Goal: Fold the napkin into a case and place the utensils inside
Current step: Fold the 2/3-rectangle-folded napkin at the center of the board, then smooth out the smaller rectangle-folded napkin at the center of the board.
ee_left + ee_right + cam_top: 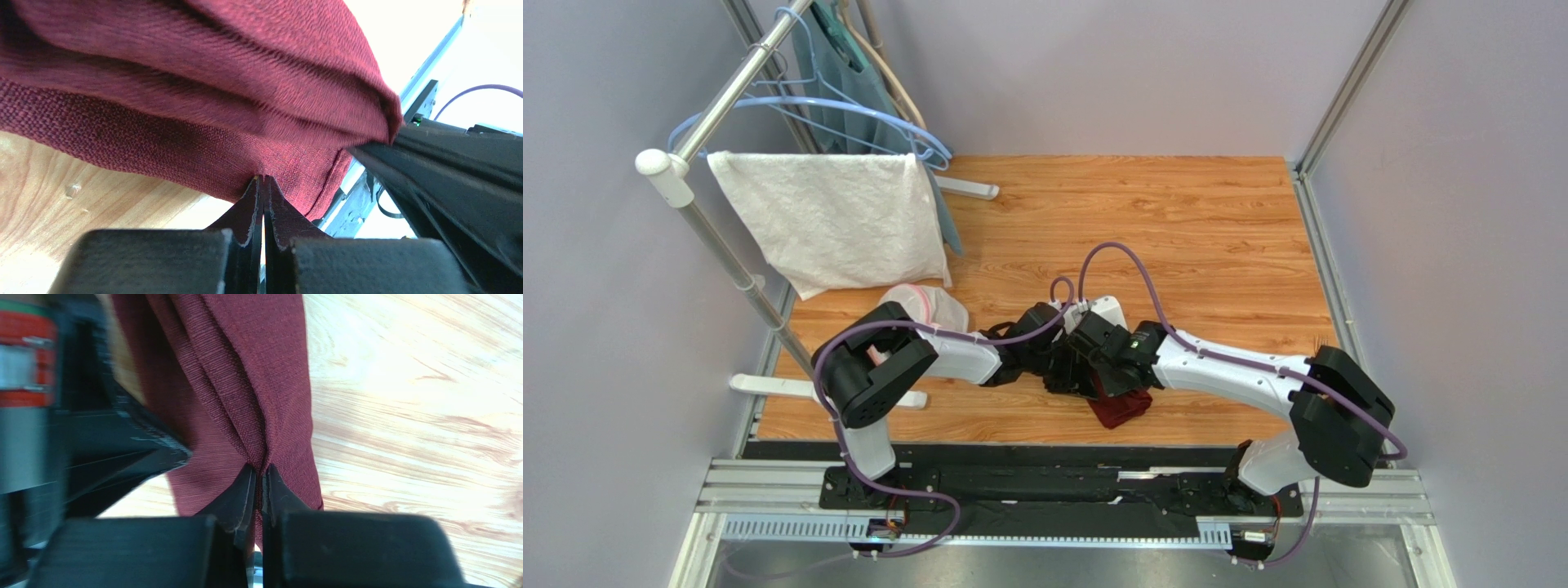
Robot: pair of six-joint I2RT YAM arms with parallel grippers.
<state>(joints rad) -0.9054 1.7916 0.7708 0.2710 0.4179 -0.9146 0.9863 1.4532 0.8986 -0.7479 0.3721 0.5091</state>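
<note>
Warm orange wood planking forms the table [1210, 233], walled by grey panels on 3 sides. Near its front edge, between the 2 arms, the napkin [1120, 404] shows as a bunched maroon lump, nowhere near a flat square and far from a case.

The left gripper [264, 180] has its jaws pressed together on a lower edge of the cloth, which rises away from it in thick soft folds. The right gripper [261, 471] is likewise clamped on the napkin, pinching a gathered ridge of pleats where several layers meet. In the left wrist view the right gripper's dark fingers reach the cloth at a pointed corner, so the 2 grips sit close together on the same bundle. Whether the cloth is lifted clear of the wood or touching it, I cannot tell.

No fork or spoon appears in any view.

Further out, at the far left, a white towel [836, 221] hangs over a metal rack [707, 123] with blue hangers [854, 116] behind it.

My reading is that the task sits at its very start: the napkin is being taken up for spreading. The next move likely calls for drawing the 2 grips apart so the cloth opens out, then laying it flat before any fold; grips on bunched layers may drag a hidden ply along.
</note>
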